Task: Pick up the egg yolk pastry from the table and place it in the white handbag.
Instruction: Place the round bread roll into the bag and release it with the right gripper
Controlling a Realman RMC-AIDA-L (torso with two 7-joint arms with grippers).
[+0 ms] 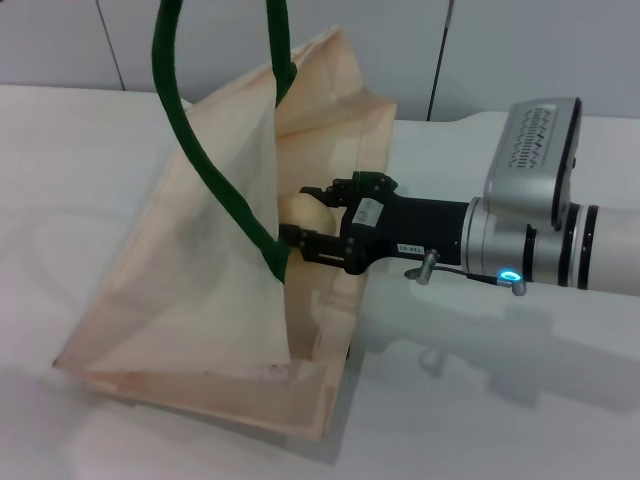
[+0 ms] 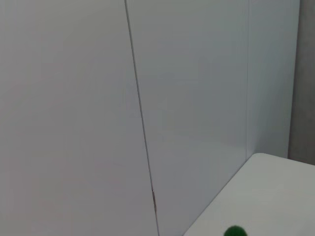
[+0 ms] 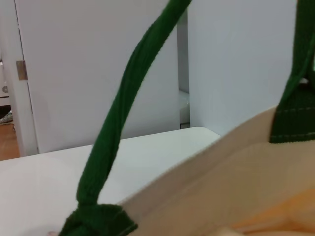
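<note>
The white handbag (image 1: 200, 290) stands on the table, a cream fabric tote with its mouth held wide. Its dark green handles (image 1: 200, 160) rise out of the top of the head view. The egg yolk pastry (image 1: 298, 208), a pale yellow ball, sits between the black fingers of my right gripper (image 1: 308, 216), which is shut on it just inside the bag's open side. The right wrist view looks over the bag's cream rim (image 3: 221, 172) and one green handle (image 3: 118, 123). My left gripper is out of view; its wrist view shows only a wall, a corner of the table and a speck of green handle (image 2: 235, 231).
The white table (image 1: 480, 400) spreads around the bag. White wall panels (image 1: 100, 40) stand behind it. My right arm's silver forearm (image 1: 540, 240) reaches in from the right, low over the table.
</note>
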